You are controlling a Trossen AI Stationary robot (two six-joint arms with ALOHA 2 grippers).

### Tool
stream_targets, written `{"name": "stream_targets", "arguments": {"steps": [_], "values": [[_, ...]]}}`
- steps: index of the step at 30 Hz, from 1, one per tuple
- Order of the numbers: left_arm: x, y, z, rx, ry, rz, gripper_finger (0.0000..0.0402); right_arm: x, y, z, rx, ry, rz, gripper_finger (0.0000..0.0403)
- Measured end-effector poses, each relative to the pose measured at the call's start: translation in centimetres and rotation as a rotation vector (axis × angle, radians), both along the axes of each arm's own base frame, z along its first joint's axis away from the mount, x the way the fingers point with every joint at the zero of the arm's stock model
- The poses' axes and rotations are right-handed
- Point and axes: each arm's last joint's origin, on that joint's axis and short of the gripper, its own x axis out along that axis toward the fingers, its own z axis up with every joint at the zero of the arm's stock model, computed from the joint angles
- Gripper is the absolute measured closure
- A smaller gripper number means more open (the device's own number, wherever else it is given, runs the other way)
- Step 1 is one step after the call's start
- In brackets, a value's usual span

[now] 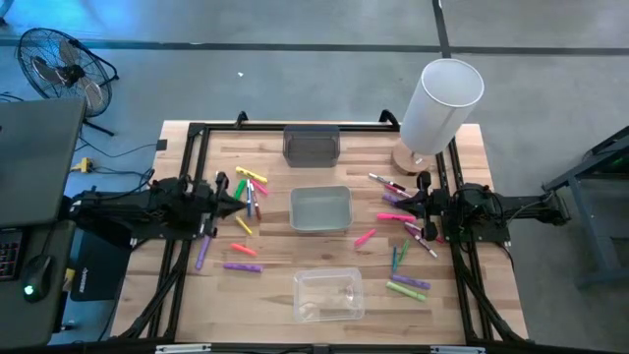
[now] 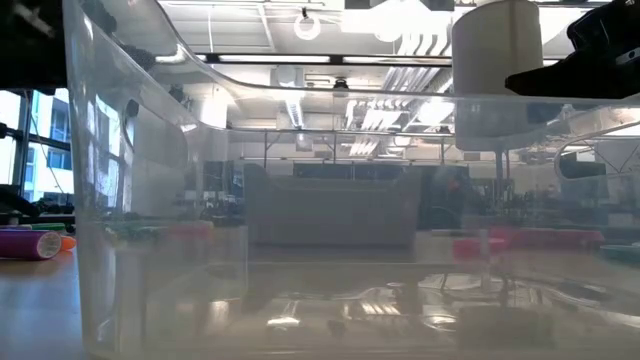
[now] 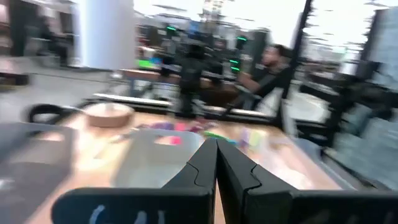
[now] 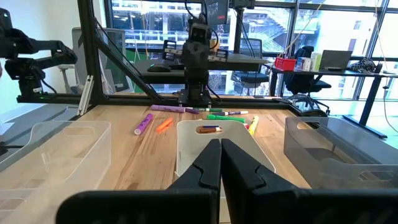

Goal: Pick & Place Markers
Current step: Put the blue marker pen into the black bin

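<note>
Markers lie loose on the wooden table in two groups. One group [image 1: 246, 192] of yellow, pink, green and purple ones lies by my left gripper [image 1: 234, 203], the other [image 1: 405, 236] by my right gripper [image 1: 406, 206]. Both grippers hang above the table at mid-depth, pointing toward the light grey bin [image 1: 321, 208] between them. My left gripper [image 3: 216, 158] is shut with nothing between its fingers, and so is my right gripper [image 4: 221, 155]. The right wrist view shows the left-side markers [image 4: 217, 114] beyond the bin [image 4: 214, 146]. A purple marker [image 2: 30, 243] shows in the low view.
A dark grey bin [image 1: 312, 145] stands near the far edge and a clear bin [image 1: 329, 295] near the near edge, filling the low view [image 2: 300, 200]. A white cylinder on a round wooden base [image 1: 437, 103] stands at the far right corner. Black frame rails run along both table sides.
</note>
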Motion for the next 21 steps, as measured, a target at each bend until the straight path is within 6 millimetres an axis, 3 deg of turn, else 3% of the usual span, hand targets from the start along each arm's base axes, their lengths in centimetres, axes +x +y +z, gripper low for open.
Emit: {"name": "stream_targets", "arguments": {"steps": [5,10,21], "values": [[0.1,0.4,2.5,0.023,-0.01,0.128,0.0401,0.0,0.0,0.0,0.0,-0.001,0.0,0.0402],[0.8,0.4,5.1,0.021,0.036,0.14,0.0401,0.0,0.0,0.0,0.0,0.0,0.0,0.0402],[4.9,0.9,10.1,0.016,0.173,0.318,0.0389,0.0,0.0,0.0,0.0,0.0,-0.001,0.0402]]}}
